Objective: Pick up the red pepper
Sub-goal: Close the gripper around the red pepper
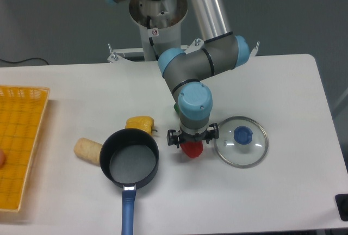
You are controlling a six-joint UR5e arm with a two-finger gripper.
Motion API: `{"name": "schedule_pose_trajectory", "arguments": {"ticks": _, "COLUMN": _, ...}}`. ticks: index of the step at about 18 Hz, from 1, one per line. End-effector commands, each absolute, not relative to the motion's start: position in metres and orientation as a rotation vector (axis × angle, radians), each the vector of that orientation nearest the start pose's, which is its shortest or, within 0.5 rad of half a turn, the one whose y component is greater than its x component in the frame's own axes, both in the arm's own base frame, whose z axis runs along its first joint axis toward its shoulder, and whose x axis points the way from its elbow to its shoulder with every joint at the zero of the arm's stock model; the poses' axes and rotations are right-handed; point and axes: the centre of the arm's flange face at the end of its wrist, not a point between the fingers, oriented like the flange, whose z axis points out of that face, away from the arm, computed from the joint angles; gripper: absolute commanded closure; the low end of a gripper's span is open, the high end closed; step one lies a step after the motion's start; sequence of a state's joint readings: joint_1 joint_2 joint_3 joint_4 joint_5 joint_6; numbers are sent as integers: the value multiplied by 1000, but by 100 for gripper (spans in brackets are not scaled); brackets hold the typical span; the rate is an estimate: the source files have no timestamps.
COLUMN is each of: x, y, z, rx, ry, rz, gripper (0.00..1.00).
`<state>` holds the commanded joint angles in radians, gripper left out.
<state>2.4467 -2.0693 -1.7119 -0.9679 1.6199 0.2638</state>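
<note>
The red pepper lies on the white table just below my wrist; only its glossy lower part shows. My gripper points straight down over it, its fingers showing on both sides of the wrist, spread wide open and not closed on the pepper. A sliver of green shows behind the arm's left side, probably the green pepper. The yellow pepper lies to the left, behind the pan.
A black saucepan with a blue handle stands left of the gripper. A glass lid with a blue knob lies right of it. A pale bread roll lies left of the pan. A yellow basket sits at the table's left edge.
</note>
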Motion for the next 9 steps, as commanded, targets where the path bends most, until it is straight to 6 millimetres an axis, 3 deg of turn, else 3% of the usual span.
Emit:
{"name": "schedule_pose_trajectory", "arguments": {"ticks": 2, "x": -389, "y": 492, "z": 199, "rx": -3049, "ry": -962, "rz": 36, "gripper": 19}}
{"name": "schedule_pose_trajectory", "arguments": {"ticks": 4, "x": -390, "y": 492, "z": 200, "rx": -3048, "ry": -962, "rz": 40, "gripper": 35}}
{"name": "schedule_pose_trajectory", "arguments": {"ticks": 9, "x": -390, "y": 492, "z": 205, "rx": -3042, "ry": -958, "rz": 47, "gripper": 54}}
